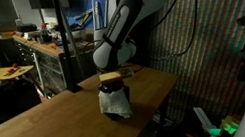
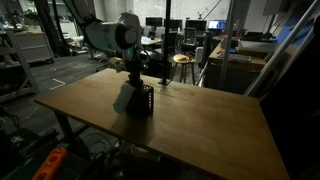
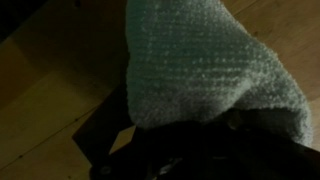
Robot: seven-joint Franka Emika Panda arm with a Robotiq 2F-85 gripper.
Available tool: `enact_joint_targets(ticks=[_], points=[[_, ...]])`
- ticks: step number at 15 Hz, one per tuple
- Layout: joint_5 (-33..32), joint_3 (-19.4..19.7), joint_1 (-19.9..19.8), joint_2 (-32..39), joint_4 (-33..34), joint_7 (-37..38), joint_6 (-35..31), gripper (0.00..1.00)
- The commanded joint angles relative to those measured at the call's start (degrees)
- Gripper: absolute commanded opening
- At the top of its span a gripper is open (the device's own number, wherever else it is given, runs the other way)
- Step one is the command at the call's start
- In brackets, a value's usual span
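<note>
A pale grey knitted cloth hangs over a black box-like holder standing on the wooden table, and shows in both exterior views. My gripper is right on top of the cloth, pointing down, and also shows in an exterior view. In the wrist view the cloth fills the upper frame, very close, with a dark shape below it. My fingers are lost in the dark, so I cannot tell whether they are open or shut on the cloth.
The table stretches wide around the holder. A round stool and a workbench stand behind. A striped wall is close to the arm. Desks stand at the back.
</note>
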State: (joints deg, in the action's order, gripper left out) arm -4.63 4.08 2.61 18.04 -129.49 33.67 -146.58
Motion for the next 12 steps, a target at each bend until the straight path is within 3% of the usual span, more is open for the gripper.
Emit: enact_joint_targets(ticks=[1, 5, 10, 11, 12], points=[[13.26, -5.61, -3.03, 0.7, 0.4, -13.94, -0.29, 0.05], [23.31, -9.16, -4.19, 1.24, 1.62, -24.07, 1.7, 0.05], [26.39, -9.13, -4.07, 1.07, 1.46, -27.59, 3.15, 0.06], [26.07, -8.7, -4.04, 0.26, 1.11, -27.24, 2.87, 0.3], [25.82, -8.37, -4.09, -0.38, 0.89, -26.9, 2.6, 0.31]])
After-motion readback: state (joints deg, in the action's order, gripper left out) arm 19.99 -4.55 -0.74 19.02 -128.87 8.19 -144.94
